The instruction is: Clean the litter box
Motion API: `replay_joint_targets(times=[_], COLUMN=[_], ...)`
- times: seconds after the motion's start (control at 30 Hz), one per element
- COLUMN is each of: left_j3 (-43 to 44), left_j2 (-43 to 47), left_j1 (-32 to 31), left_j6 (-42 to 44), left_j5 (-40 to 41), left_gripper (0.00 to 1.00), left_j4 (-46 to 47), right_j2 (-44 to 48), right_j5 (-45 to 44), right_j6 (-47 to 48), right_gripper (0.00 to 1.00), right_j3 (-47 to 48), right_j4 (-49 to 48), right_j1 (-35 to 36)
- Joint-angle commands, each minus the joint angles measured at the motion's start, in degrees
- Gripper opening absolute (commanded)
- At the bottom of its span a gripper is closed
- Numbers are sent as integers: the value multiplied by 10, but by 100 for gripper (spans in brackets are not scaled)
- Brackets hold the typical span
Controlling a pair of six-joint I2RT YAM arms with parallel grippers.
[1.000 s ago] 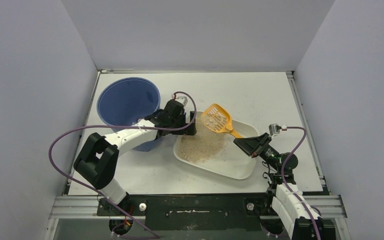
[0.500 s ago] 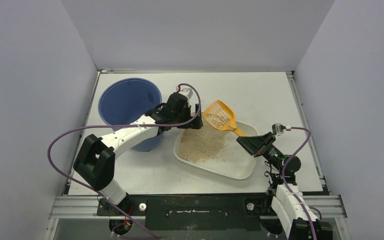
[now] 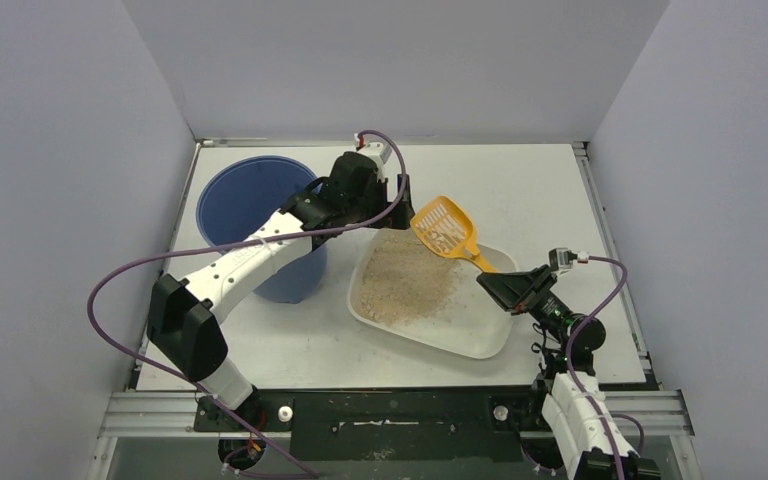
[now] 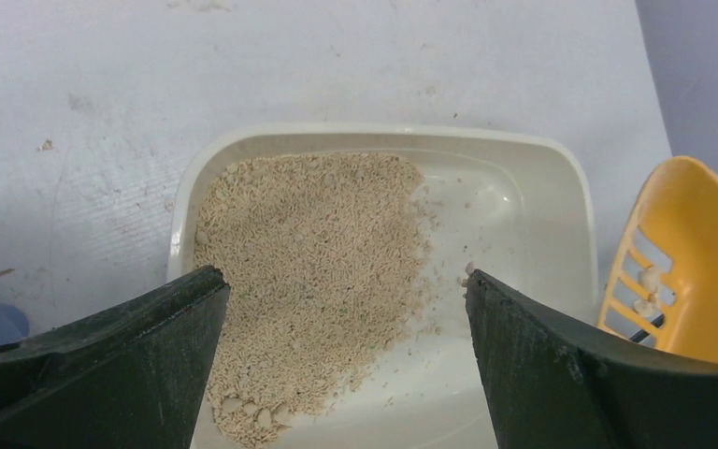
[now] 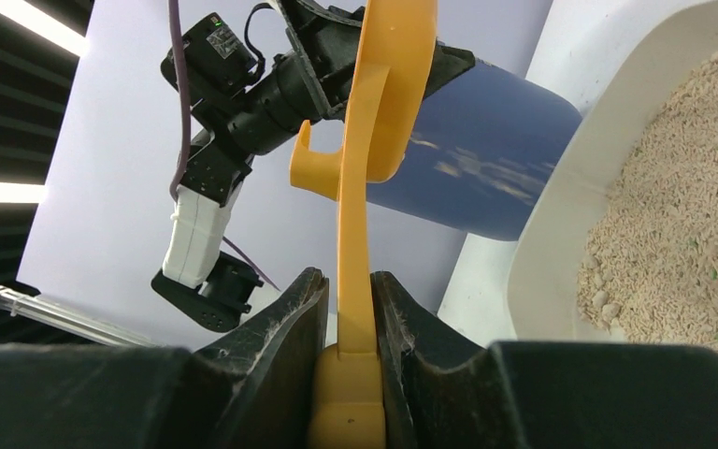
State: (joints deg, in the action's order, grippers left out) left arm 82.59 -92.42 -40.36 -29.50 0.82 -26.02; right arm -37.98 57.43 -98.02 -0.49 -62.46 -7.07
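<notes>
The litter box is a shallow cream tray right of centre, with tan granules heaped in its left half. An orange slotted scoop is held above the tray's far edge with a few pale clumps in it. My right gripper is shut on the scoop's handle. My left gripper hovers open over the tray's far left corner, its jaws wide apart with nothing between them. Below it lies the litter box.
A tall blue bucket stands left of the tray, under my left arm, and shows beside the litter box wall as the bucket. Grey walls enclose the white table on three sides. A few loose clumps lie in the granules.
My left arm has risen and swung toward the back, away from the tray's corner, staying open. The scoop and right gripper have shifted slightly right and back.
</notes>
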Motion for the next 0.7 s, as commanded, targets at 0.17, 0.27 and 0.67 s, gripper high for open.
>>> replay_joint_targets(times=[0.17, 0.27, 0.67], left_j3=[126, 152, 139], left_j2=[7, 8, 94], left_j1=[9, 15, 37], left_j6=[64, 94, 154], left_j5=[29, 55, 111], left_gripper=[97, 97, 97], left_j4=[-63, -91, -138], right_j2=[86, 117, 87], right_j5=[-36, -25, -16], right_j6=[42, 146, 161], right_gripper=[0, 0, 0], right_j3=[-12, 52, 86], right_j4=[109, 319, 296], right_j1=[17, 28, 56])
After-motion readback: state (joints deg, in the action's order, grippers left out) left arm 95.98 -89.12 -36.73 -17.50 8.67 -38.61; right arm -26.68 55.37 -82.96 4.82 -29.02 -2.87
